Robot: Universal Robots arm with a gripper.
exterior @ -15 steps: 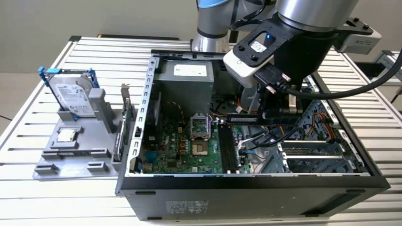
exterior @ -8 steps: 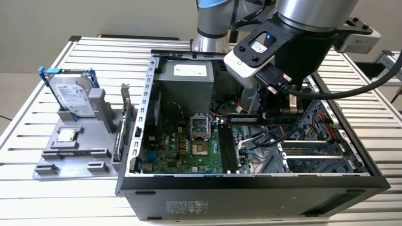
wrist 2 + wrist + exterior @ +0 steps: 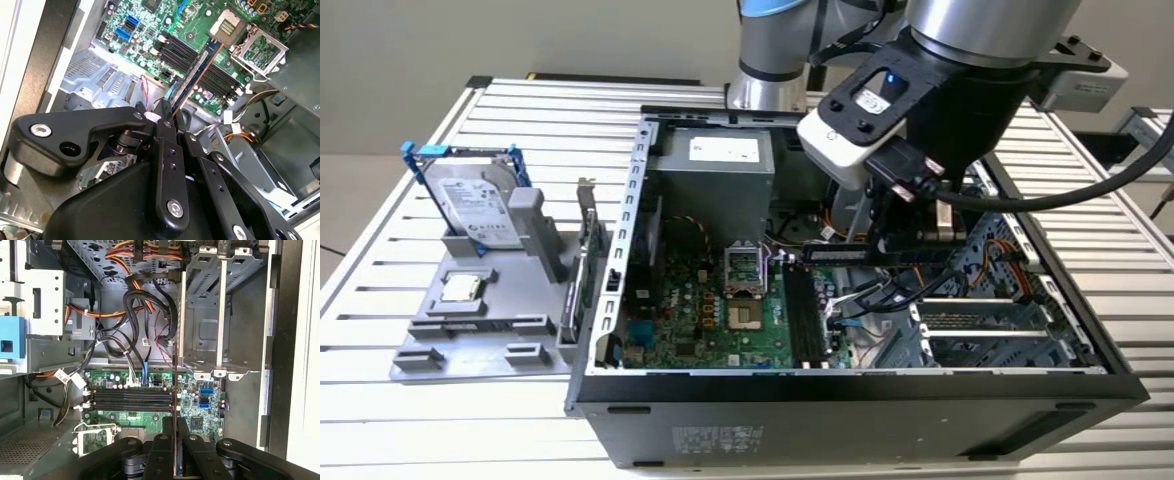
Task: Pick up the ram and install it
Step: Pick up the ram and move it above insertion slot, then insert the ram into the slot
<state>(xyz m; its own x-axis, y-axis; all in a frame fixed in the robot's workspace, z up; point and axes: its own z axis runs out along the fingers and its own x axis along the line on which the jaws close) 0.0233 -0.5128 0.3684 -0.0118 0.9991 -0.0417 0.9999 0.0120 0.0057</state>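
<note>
**Second wrist view: ram in my grip, no slot filled yet**

In the second wrist view my gripper [image 3: 165, 114] is clamped on one end of the ram [image 3: 196, 75]. The jaws stand narrow, pinching the stick by its flat faces, and the rest of it juts out past my fingertips. So the pick-up is done.

Just beyond the stick lie the black memory slots [image 3: 172, 44] of the motherboard [image 3: 150, 22]. The ram crosses them at an angle rather than running along them. The first wrist view agrees: the stick shows edge-on there, a thin line set square to the slots [image 3: 132, 399].

In the exterior view the ram [image 3: 878, 254] hangs inside the open computer case [image 3: 854, 400], over the board. I think it is clear of the board, though no angle lets me tell how high. Installing is not yet done: the stick is neither lined up with a slot nor seated in one.

Farthest off, towards the exterior view's left, the grey tray [image 3: 420, 355] holds the hard drive [image 3: 478, 205] and the processor chip [image 3: 463, 288], well apart from me
</note>
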